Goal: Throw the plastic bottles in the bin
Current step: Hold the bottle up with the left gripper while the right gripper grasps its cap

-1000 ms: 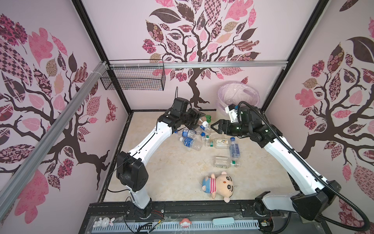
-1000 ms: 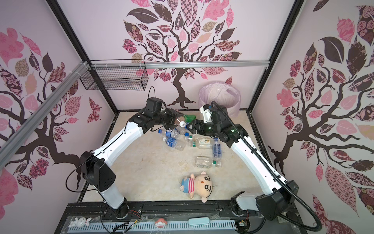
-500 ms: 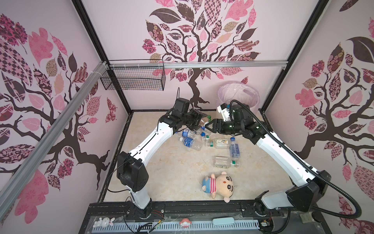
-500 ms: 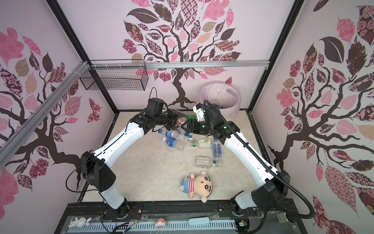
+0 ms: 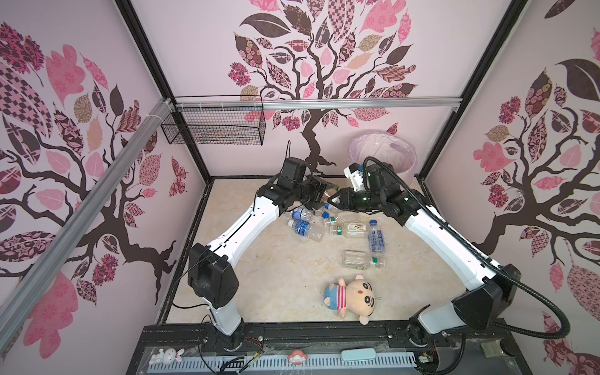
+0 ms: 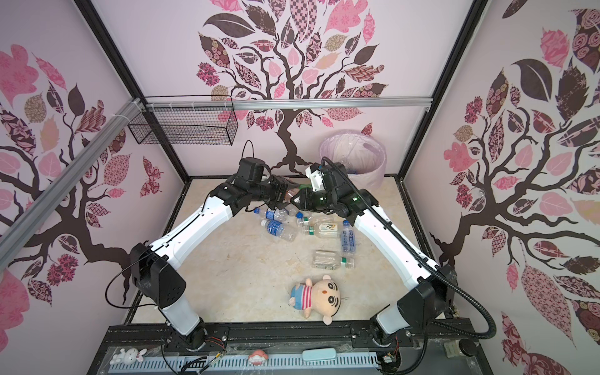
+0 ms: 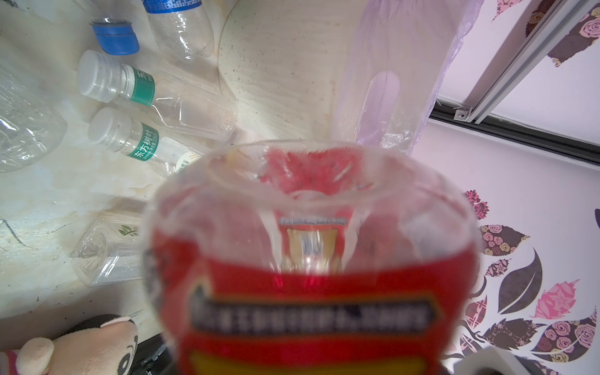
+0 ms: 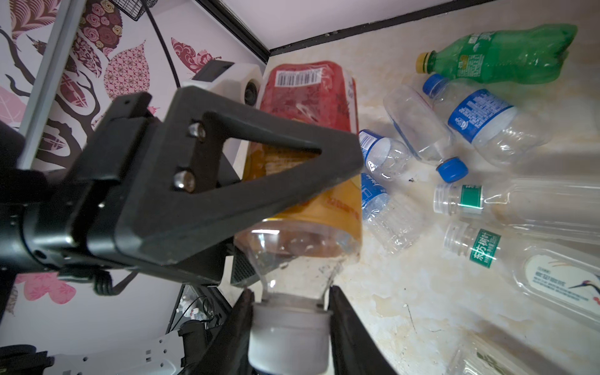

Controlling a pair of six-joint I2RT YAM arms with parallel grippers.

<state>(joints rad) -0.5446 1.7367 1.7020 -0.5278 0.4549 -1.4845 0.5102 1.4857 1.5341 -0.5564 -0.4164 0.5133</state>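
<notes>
Legible text is found on one brand only. The characters 东方树叶 are read in white on the green neck band [image 7: 143, 146] of a clear white-capped bottle [image 7: 110, 130] in the left wrist view. The same four characters are read on a green band [image 8: 485, 249] in the right wrist view, beside a white bird label [image 8: 552, 282] whose small print is not made out.

A barcode [image 8: 297, 78] is noted on the red-labelled bottle [image 8: 308, 107]; its digits are unreadable. White lettering on a black strip [image 7: 308, 316] of that label is blurred.

Print on the blue labels [image 8: 477, 113] and the green bottle [image 8: 496, 55] is too small to be read. In a top view, right of centre, vertical white lettering on a blue-labelled bottle [image 5: 376, 239] is not resolved.
</notes>
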